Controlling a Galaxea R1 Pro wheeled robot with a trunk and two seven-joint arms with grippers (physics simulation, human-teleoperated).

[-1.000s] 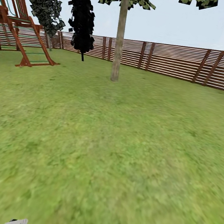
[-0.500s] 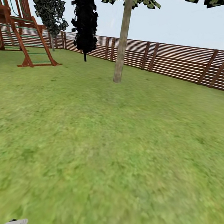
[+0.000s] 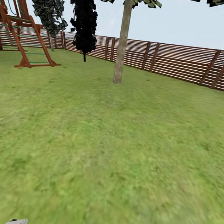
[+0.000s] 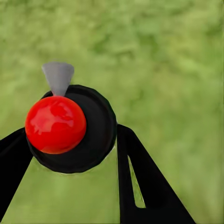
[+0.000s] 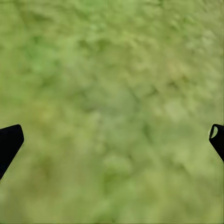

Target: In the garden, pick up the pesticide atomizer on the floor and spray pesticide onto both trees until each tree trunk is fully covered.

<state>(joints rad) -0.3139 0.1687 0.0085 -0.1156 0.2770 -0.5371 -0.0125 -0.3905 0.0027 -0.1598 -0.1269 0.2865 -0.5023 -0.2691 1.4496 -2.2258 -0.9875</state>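
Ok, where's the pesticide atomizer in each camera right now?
Left wrist: pesticide atomizer, red top toward camera, clamped in the left gripper.
Head: left arm's tip at bottom-left edge; bottle too small to tell.
Right wrist: open right gripper over grass.
Shared landmark: the lawn.

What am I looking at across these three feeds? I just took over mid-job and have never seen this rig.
You are driving a wheeled robot with two arms. The big picture comes from its head camera: green lawn, one pale tree trunk ahead, a slatted wooden fence behind and a play frame far left. The small pictures look along each gripper's fingers. The left gripper is closed around the pesticide atomizer, seen end on: black body, red top. The right gripper is open and holds nothing, with grass beneath.
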